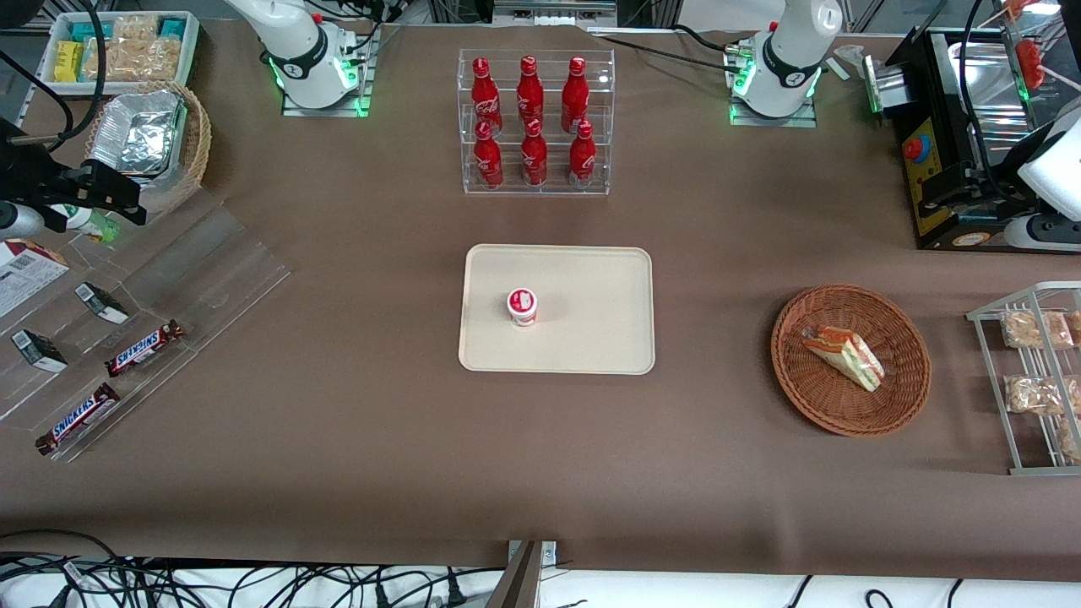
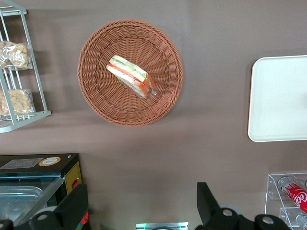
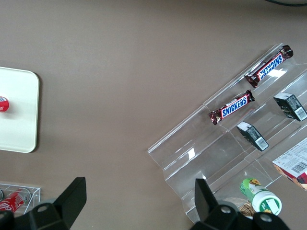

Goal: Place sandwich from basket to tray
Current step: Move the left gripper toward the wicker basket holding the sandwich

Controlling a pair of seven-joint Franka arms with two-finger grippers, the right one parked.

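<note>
Sandwich (image 2: 130, 76) lying in basket (image 2: 130, 73), tray (image 2: 280, 98) well apart. End effector (image 2: 141, 211) high above bench, fingers apart, empty. Best lowered centred, probably gripping across the wedge.

We are looking at a brown desk (image 1: 355, 439). The beige tray (image 1: 591, 287) is sitting at the middle of the frame, and a clear bottle rack (image 1: 535, 187) is standing at the upper middle. The reddish wicker basket (image 1: 844, 429) and a wire rack (image 1: 980, 315) are resting toward the working arm's end. A stepped acrylic display (image 1: 211, 270) is lying toward the parked arm's end. The end effector (image 2: 141, 211) is hovering above the desk, fingers spread.
</note>
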